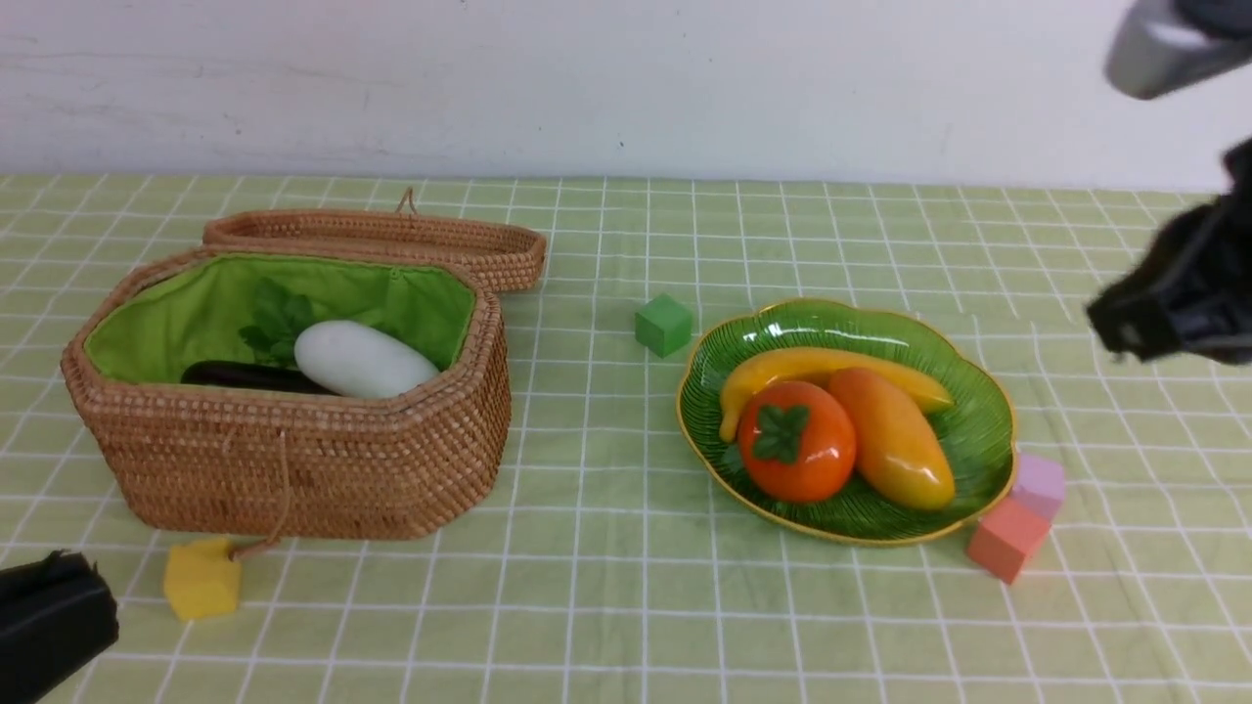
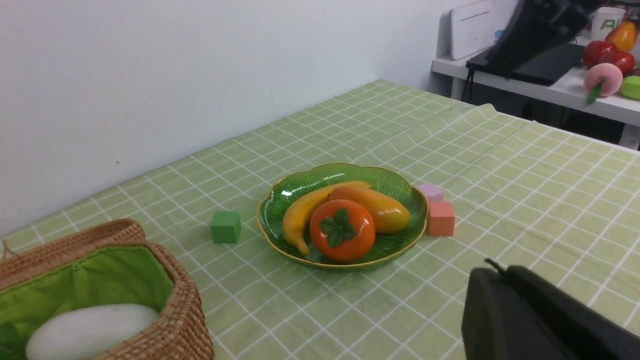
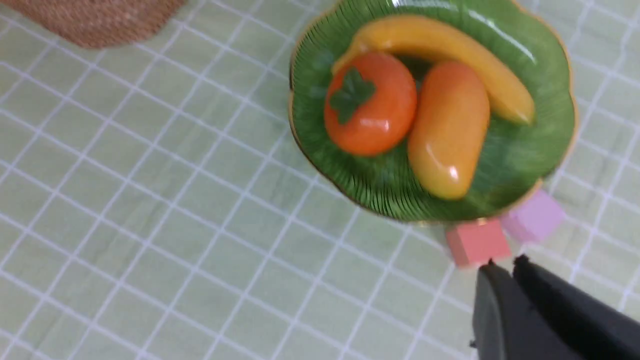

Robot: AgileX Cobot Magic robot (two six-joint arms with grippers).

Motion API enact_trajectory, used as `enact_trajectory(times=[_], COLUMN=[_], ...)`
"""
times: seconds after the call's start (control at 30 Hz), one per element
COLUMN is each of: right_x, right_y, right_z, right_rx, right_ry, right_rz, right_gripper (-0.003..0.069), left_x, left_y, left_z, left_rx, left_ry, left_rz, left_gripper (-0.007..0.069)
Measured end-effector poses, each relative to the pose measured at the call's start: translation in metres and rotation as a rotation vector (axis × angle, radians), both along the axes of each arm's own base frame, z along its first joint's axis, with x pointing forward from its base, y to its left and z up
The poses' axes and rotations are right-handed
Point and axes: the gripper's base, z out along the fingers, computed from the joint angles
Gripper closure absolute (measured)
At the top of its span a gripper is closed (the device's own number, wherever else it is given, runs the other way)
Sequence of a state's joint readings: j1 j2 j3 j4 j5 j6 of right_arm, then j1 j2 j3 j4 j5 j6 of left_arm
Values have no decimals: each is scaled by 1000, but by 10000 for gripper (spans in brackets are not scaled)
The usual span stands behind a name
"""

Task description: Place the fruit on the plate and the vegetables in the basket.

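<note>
white wall (image 1: pixel 626 88), green checked tablecloth (image 1: pixel 606 606), perhaps a desk (image 2: pixel 550 90).

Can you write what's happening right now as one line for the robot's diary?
plate: banana, persimmon, mango | basket: radish, eggplant; chili unseen | left gripper, right gripper: shut, empty

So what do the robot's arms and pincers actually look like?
Mostly matte black. The right pincer has two flat, tapering black fingers with small tips, and the left pincer looks alike. In the front view the right arm is blurred black, with a silver-grey section above.
</note>
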State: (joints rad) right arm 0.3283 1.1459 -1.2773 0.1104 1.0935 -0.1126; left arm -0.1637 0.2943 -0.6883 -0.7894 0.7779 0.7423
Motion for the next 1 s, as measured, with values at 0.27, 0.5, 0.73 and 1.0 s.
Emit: enact_trajectory(times=[0.27,0.5,0.73,1.0], right_x=[-81,-123,-134,-134], right_y=[-31,-46,-50,-50], right_z=[-32,-62,-72,-72], right_rx=[35,108,129,127], right_ry=[101,8,-55,-59], right_rz=[-141,-176,-178,-176], right_gripper=[673,668,661,655], left_x=[-14,-5,9,14], left_y=[8,13,13,13], left_z=[-22,-62,-95,-116], left_rx=[-62,-114,-103,-87], left_ry=[-36,-37,47,110], left_rz=[79,160,191,195], left_gripper=[637,637,637,637])
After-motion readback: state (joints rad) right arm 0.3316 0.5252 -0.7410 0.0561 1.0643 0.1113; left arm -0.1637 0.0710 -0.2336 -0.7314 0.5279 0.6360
